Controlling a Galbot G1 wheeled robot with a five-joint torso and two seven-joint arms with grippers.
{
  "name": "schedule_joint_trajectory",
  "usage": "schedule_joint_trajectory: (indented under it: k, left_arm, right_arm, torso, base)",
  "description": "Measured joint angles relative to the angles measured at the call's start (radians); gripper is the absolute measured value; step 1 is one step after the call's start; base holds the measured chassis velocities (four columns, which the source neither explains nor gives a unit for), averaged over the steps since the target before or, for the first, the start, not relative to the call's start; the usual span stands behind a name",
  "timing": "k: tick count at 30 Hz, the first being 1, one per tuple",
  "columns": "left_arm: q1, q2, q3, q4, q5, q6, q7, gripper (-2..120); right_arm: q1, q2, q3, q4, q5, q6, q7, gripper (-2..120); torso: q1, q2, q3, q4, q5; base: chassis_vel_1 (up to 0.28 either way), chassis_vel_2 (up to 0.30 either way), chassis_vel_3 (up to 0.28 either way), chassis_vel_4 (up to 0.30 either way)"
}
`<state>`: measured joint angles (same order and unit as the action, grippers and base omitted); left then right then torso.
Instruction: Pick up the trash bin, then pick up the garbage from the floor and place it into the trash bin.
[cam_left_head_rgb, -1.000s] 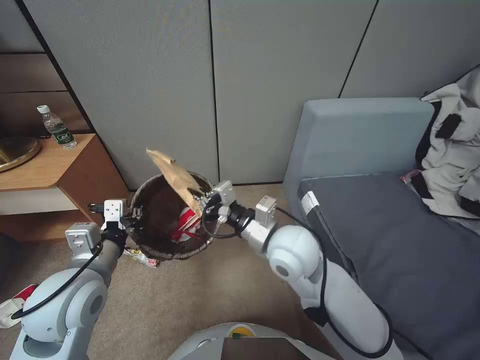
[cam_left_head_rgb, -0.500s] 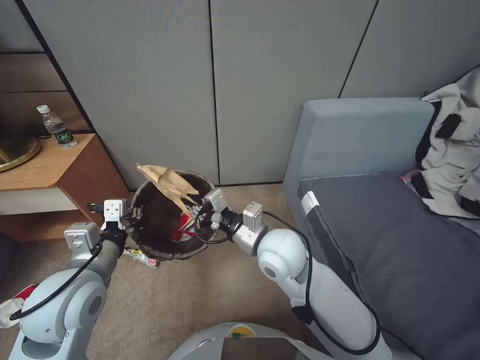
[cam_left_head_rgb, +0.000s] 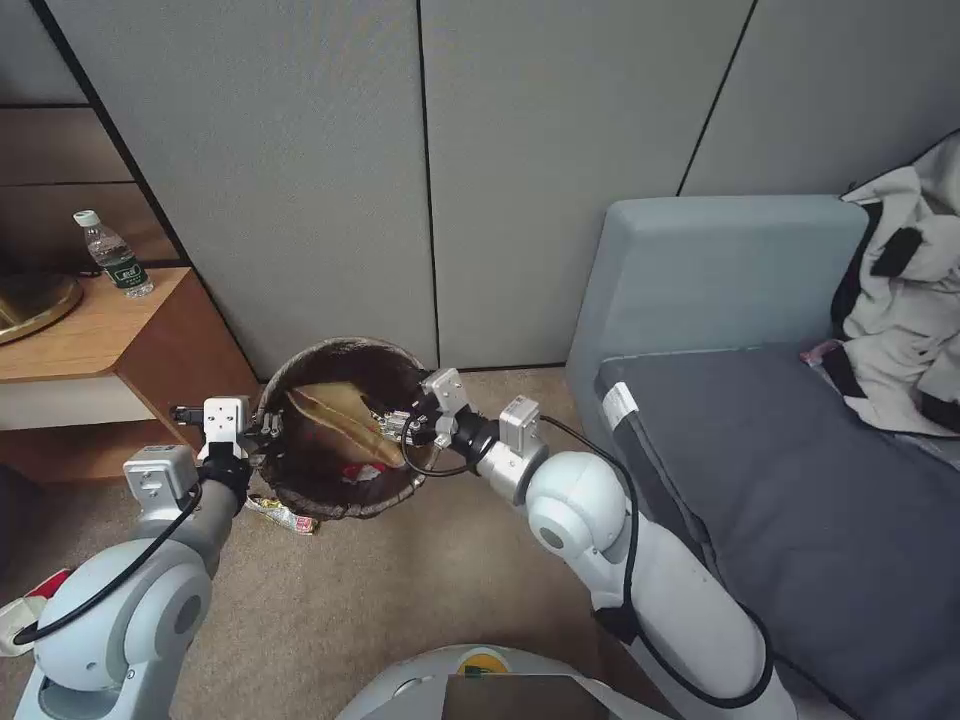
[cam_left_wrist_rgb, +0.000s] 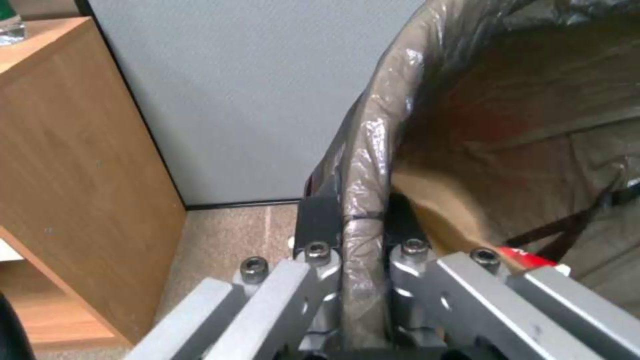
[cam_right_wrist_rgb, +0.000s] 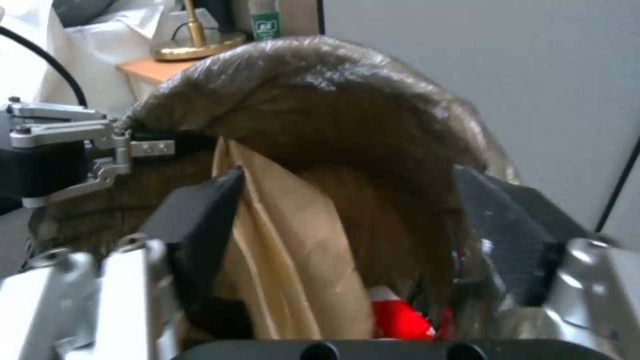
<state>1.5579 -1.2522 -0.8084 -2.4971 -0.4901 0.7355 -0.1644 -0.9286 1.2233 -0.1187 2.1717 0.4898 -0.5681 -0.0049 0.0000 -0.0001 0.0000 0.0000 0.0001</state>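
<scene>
The left gripper (cam_left_head_rgb: 262, 428) is clamped on the left rim of the trash bin (cam_left_head_rgb: 300, 368), holding it tilted just above the carpet, while the right gripper (cam_left_head_rgb: 392, 424), at the opposite rim, has its fingers (cam_right_wrist_rgb: 200, 220) spread apart. The tan paper bag (cam_left_head_rgb: 335, 415) lies loose inside the bin just beyond those fingers, over a red carton (cam_right_wrist_rgb: 400, 320). To finish this step cleanly, withdraw the right gripper straight up without snagging the liner; a snack wrapper (cam_left_head_rgb: 285, 515) remains on the floor under the bin.

Bin's up off the carpet, tipped toward the robot

The trash bin (cam_left_head_rgb: 340, 500), brown bag folded over its rim, holds a tan paper bag (cam_left_head_rgb: 335, 420) and red-and-white carton (cam_left_head_rgb: 358, 472); a snack wrapper (cam_left_head_rgb: 283, 515) lies on the floor just under its near-left side.
</scene>
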Motion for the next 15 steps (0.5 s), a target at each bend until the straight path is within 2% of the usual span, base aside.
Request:
schedule_joint_trajectory:
  k: [4,12,15]
  left_arm:
    - [-0.002,-0.001,0.002,0.001,0.001,0.000,0.000,2]
    - [-0.003,0.000,0.002,0.005,0.002,0.000,-0.008,2]
    - [-0.005,-0.001,0.000,0.007,0.001,0.000,-0.021,2]
  right_arm:
    - [0.003,-0.005,0.023,0.014,0.014,0.000,0.003,97]
    - [0.002,-0.007,0.064,0.035,0.043,0.006,0.038,100]
    - [-0.028,-0.006,0.097,0.037,0.043,0.047,0.050,100]
  torso:
    - [0.000,0.000,0.000,-0.0001,0.0000]
    - [0.000,0.000,0.000,0.0001,0.0000]
    - [0.000,0.000,0.000,0.0000,0.0000]
  base:
    - [0.000,0.000,0.000,0.000]
    - [0.000,0.000,0.000,0.000]
    - [0.000,0.000,0.000,0.000]
